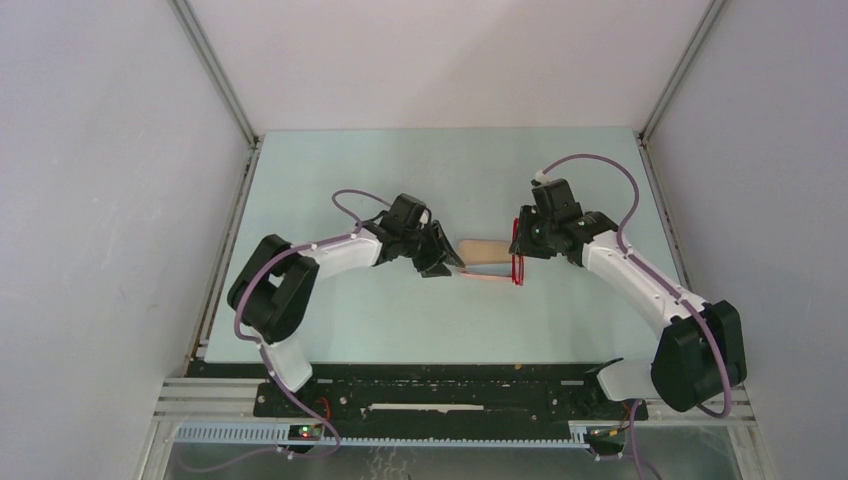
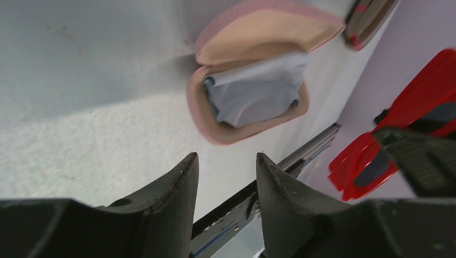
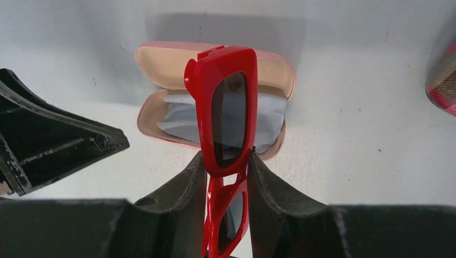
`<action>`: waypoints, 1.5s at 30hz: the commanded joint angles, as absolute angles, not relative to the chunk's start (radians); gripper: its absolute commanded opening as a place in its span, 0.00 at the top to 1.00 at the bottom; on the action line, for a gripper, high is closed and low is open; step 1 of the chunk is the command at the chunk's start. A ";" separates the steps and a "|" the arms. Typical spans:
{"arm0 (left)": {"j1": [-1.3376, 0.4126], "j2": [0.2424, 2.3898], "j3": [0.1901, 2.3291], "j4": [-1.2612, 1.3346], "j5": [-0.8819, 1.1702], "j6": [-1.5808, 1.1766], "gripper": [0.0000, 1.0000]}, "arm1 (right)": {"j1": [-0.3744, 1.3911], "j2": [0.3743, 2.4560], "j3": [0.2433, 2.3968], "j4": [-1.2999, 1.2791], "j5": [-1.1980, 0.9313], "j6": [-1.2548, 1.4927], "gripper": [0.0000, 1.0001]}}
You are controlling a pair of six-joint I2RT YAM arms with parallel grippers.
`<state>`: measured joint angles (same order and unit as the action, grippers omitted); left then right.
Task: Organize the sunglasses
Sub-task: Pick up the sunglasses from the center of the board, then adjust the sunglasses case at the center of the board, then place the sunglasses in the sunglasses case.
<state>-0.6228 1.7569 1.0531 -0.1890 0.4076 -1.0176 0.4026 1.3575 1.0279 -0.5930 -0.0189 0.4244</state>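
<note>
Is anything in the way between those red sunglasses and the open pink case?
Only a blue cloth, lying inside the open case where the sunglasses would go. The left end effector stands off to one side.

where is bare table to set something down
Bare pale green table lies between the arms and the back wall, and between the open pink oblong case and the arm bases. Crowded mid-table: left end effector and right end effector, holding red plastic sunglasses, flank that case.
</note>
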 commanded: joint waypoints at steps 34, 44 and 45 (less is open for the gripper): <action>-0.632 1.735 1.194 -0.311 0.361 -0.782 0.51 | 0.376 1.302 0.973 -0.571 -0.086 0.455 0.63; -0.645 1.764 1.176 -0.314 0.380 -0.800 0.52 | 0.369 1.283 0.973 -0.586 -0.074 0.446 0.63; -0.647 1.771 1.178 -0.315 0.378 -0.797 0.53 | 0.368 1.280 0.973 -0.585 -0.074 0.447 0.63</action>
